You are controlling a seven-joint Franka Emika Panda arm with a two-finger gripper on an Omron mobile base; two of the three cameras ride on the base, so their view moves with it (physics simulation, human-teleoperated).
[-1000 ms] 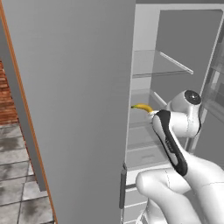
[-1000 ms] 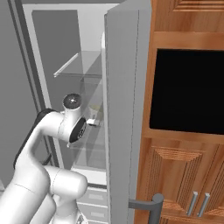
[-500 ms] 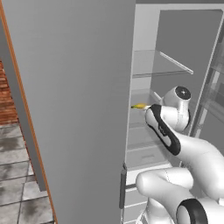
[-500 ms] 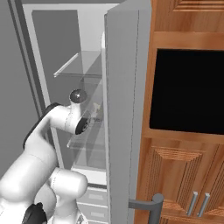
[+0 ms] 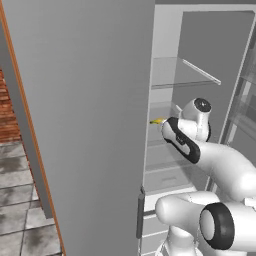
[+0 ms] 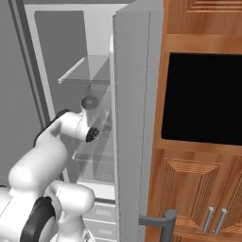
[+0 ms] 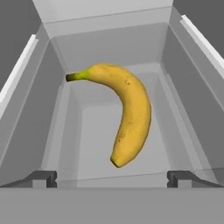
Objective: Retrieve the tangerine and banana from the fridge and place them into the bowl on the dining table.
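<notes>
The fridge [image 5: 90,125] stands open, and my arm reaches in between its doors [image 6: 132,118]. In the hand view a curved yellow banana [image 7: 133,109] lies on a clear shelf straight ahead, its dark stem pointing up-left and its lower tip close to my gripper [image 7: 111,178]. The gripper is open, one dark fingertip [image 7: 43,178] on either side of the banana's lower tip, touching nothing. From the left base, a bit of the banana [image 5: 157,121] peeks out just left of my forearm. The tangerine, the bowl and the dining table are out of view.
A glass shelf [image 5: 185,75] hangs above my wrist. The fridge walls close in on both sides of the hand. Right of the fridge stand wooden cabinets [image 6: 189,189] with a black built-in panel [image 6: 203,104]. Tiled floor [image 5: 20,220] and brick wall lie at the left.
My arm has pushed deeper into the fridge toward the banana, and the forearm now covers most of it in the left base view. The jaws have stayed wide open.
</notes>
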